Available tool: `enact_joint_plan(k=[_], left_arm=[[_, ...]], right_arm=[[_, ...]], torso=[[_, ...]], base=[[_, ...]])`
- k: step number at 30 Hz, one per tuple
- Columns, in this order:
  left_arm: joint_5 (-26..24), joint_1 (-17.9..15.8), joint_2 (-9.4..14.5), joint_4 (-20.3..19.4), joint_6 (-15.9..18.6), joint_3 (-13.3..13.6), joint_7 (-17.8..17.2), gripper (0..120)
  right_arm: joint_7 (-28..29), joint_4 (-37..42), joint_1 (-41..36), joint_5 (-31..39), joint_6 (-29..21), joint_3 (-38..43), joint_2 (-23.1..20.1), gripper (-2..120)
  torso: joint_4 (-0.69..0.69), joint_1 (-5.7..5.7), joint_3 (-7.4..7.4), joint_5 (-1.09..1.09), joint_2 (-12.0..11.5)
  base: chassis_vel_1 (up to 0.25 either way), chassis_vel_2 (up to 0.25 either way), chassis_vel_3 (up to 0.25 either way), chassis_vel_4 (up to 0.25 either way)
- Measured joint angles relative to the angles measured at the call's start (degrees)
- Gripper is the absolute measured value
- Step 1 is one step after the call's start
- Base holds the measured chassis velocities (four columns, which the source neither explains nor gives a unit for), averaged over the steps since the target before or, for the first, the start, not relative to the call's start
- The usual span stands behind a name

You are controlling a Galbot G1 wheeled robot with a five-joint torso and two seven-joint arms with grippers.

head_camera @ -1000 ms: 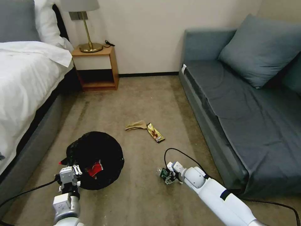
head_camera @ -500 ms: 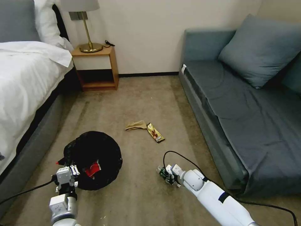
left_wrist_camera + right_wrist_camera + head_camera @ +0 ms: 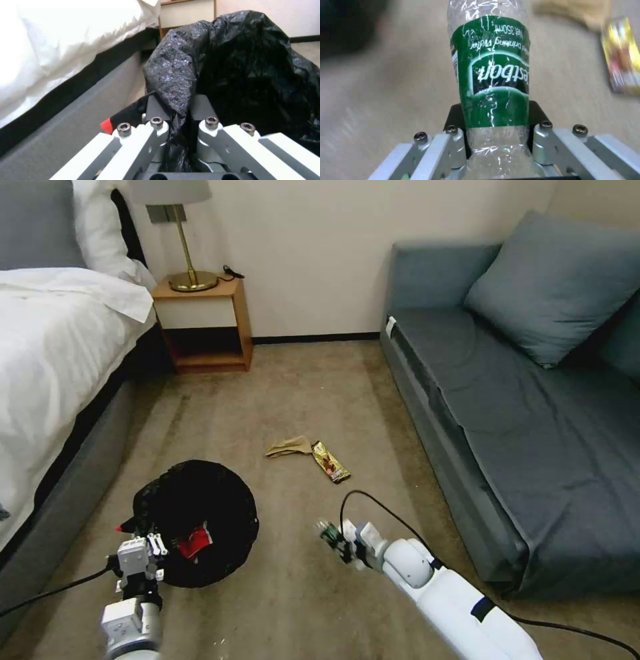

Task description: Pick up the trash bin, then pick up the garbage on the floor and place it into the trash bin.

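Bottle (image 3: 491, 75), clear, crinkled, green-labelled, clamped in right gripper (image 3: 339, 541) above carpet (image 3: 300, 393), beside trash bin (image 3: 197, 520). Black-bagged bin rim pinched tight by left gripper (image 3: 176, 107), near bed (image 3: 47, 353).

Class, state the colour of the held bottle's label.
Green with white lettering; the bottle's label shows best in the right wrist view.

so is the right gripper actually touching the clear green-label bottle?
Touching. Right wrist view: the right gripper has a finger pressed against each side of the clear green-label plastic bottle.
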Motion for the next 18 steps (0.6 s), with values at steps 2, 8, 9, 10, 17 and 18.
enact_joint_plan(k=[2,8,9,10,17,18], left_arm=[[0.15,-0.01,-0.14,0.12,-0.01,0.17,0.00,7],[0.29,-0.46,-0.28,0.37,0.11,0.32,0.48,7],[0.27,-0.60,-0.35,0.44,0.23,0.35,0.55,7],[0.26,-0.77,-0.44,0.54,0.32,0.39,0.60,7],[-0.63,-1.29,-1.21,0.79,0.96,0.86,0.89,7],[-0.97,-1.29,-1.49,0.72,1.18,1.07,0.94,7]], right_arm=[[1.65,3.10,1.37,5.92,-0.03,-1.45,0.51,26],[3.78,8.54,4.48,15.61,-0.70,-5.44,2.12,26],[4.20,9.41,5.12,16.89,-0.70,-6.41,2.81,26],[4.64,10.02,5.59,17.88,-0.70,-7.35,3.59,26],[6.35,9.02,8.20,19.19,0.93,-12.51,9.24,26],[6.58,7.87,8.61,19.09,1.04,-12.95,10.60,26]], torso=[[0.01,0.00,0.00,0.01,0.00],[0.01,0.00,0.00,0.00,0.00],[0.01,0.00,0.00,0.00,0.00],[0.01,0.00,0.00,0.00,0.00],[0.01,0.00,0.00,0.01,0.00],[0.01,0.00,0.00,0.00,0.00]], base=[[0.000,0.000,0.000,0.000],[0.000,0.000,0.000,0.000],[0.000,0.000,0.000,0.000],[0.000,0.000,0.000,0.000],[0.000,0.000,0.000,0.000],[0.000,0.000,0.000,0.000]])
